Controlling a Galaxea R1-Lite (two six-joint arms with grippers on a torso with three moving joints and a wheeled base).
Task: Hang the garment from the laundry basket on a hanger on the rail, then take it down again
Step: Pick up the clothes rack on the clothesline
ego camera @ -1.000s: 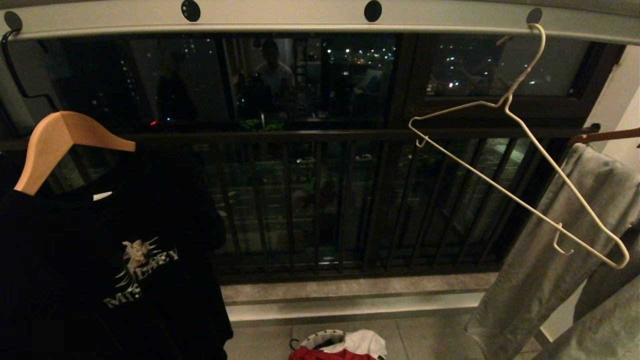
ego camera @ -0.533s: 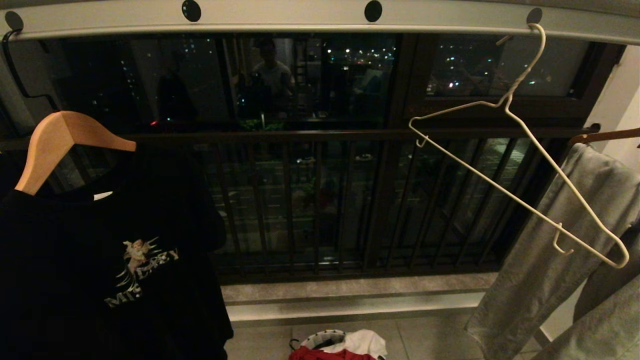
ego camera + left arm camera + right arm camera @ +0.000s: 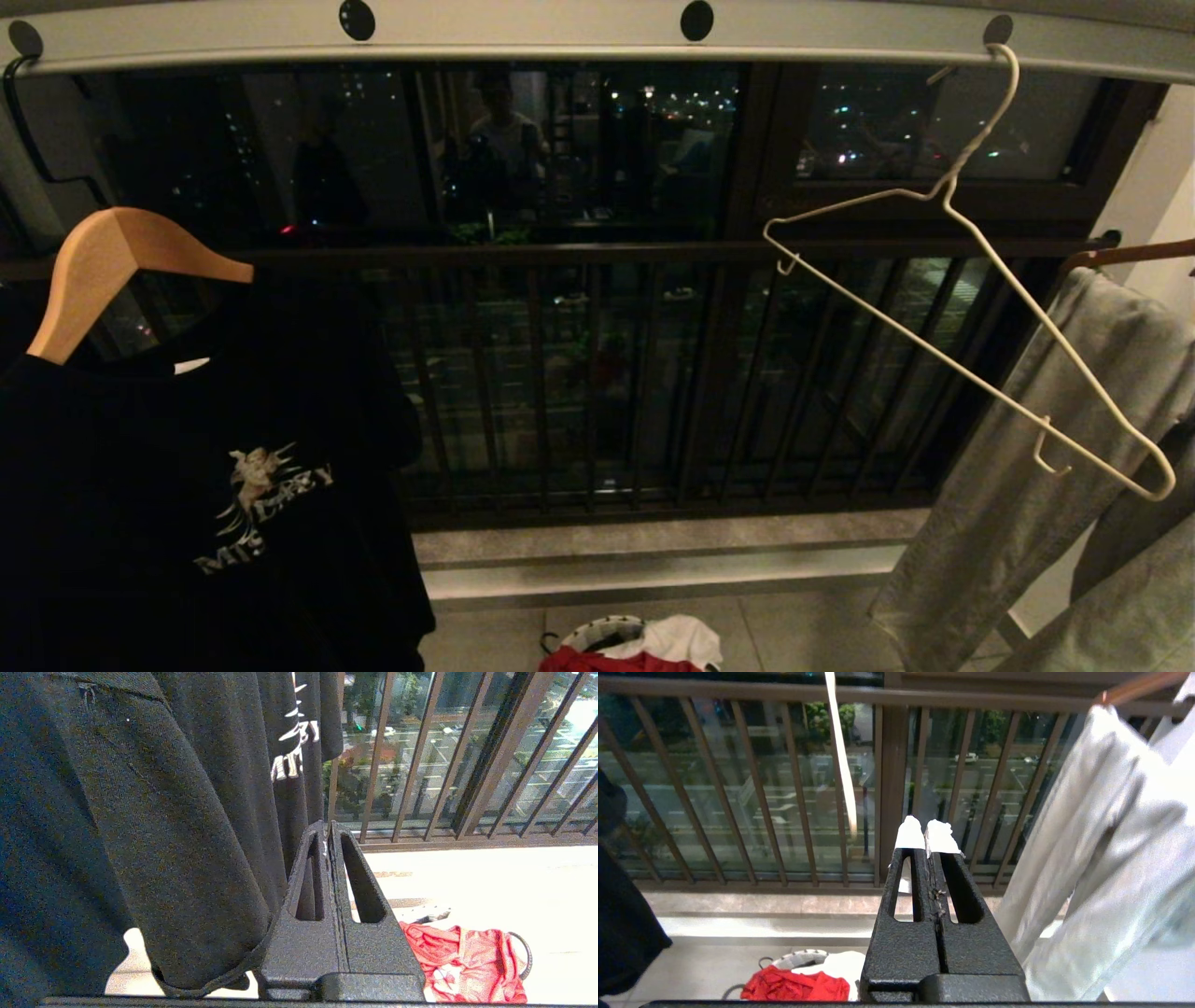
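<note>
Between the earlier head-camera frames and this one, nothing in the scene is shifting; only the dim reflections in the dark window glass are flickering slightly.

The long pale grey metal rail (image 3: 579, 37) with round black holes is running across the top of the head view. The thin white wire hanger (image 3: 962, 308) is hanging bare from a hole near the rail's right end, tilting down towards the right, with no clothing on it. The red T-shirt (image 3: 607, 661) is lying crumpled in the small round laundry basket with a white woven rim (image 3: 597, 630) on the floor, low in the middle of the view, beside a white garment (image 3: 681, 639) in the same basket.

Neither arm is showing in the head view. The left gripper (image 3: 329, 833) is sitting clenched with nothing between its fingers, just beside the hanging black printed T-shirt (image 3: 187, 485) on its thick wooden hanger (image 3: 121, 271). The right gripper (image 3: 928, 833) is also closed and empty, pointing at the dark balcony railing bars (image 3: 784, 788), with grey clothing (image 3: 1101, 849) hanging near it and the basket lower down.

Judging from this, the task is only just beginning: picking up the red shirt, dressing the wire hanger, hanging it and taking it down all remain to be done.
</note>
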